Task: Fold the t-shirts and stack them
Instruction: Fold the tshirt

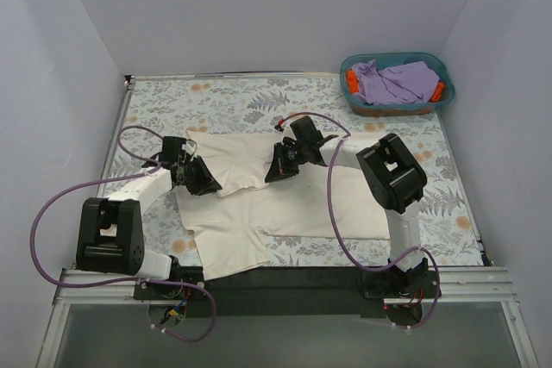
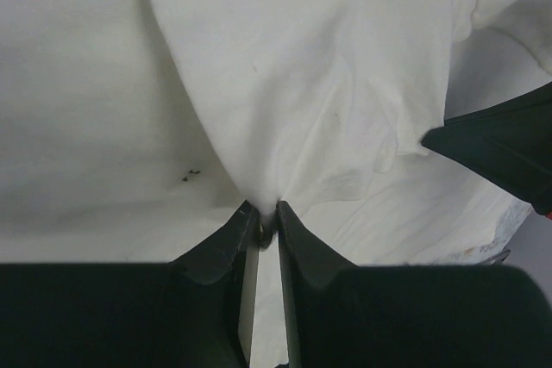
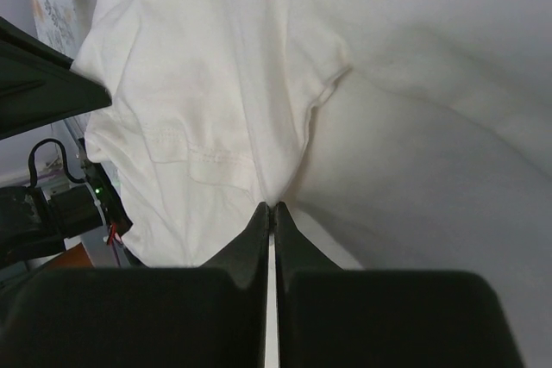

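White walls close in a leaf-patterned surface (image 1: 224,101), and spread across its middle is the cream t-shirt (image 1: 259,213). It lies mostly flat, with its upper part bunched and drawn up where the two arms meet it. The left gripper (image 1: 197,177) is down on the shirt's left side. The left wrist view shows its jaws nearly together, a fold of cream cloth pinched at the tips and fanning out in soft creases, with a few small dark specks on the fabric. The right gripper (image 1: 280,164) sits near the shirt's upper middle, jaws pressed together on a pinch of cloth just beside a stitched sleeve hem. Over in the far right corner, a teal basket (image 1: 392,59) holds a crumpled lavender garment (image 1: 392,82), with an orange garment (image 1: 352,82) poking out at its edges.
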`<state>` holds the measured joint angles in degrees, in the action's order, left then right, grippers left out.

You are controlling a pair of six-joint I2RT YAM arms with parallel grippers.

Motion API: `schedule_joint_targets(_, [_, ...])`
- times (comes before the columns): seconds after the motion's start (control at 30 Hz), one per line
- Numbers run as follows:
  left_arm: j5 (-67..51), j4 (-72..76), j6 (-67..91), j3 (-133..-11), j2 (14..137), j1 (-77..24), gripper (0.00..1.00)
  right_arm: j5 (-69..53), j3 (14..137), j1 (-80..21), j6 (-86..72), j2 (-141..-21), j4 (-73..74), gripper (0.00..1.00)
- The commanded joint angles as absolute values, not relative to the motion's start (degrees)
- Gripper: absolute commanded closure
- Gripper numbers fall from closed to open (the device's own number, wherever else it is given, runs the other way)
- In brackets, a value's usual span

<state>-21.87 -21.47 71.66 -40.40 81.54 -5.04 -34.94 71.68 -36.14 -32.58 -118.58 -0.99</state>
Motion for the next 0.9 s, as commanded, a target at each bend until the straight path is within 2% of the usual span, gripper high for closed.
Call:
schedule_joint_targets(0.0, [-22.1,-26.1,71.9,-43.5,80.2,-4.7,0.84,-33.7,74.6,-36.5,-30.3,-115.1,2.8,0.99])
schedule_joint_targets(0.47, [-18.5,-34.4,73.6,-47.3,85.0,-4.8,0.82,-31.2,78.0,-36.1,-26.4,-115.3,11.4,0.99])
schedule_joint_targets(0.8, [-17.3,-37.8,74.4,-48.9,83.8,-4.8,0.81,-32.3,79.5,-36.1,-25.0,-117.5,12.9,0.99])
schedule_joint_targets(0.87, [-17.3,-38.1,74.4,-48.8,83.8,-4.8,0.81,-32.6,80.0,-36.1,-24.8,-117.9,13.1,0.95])
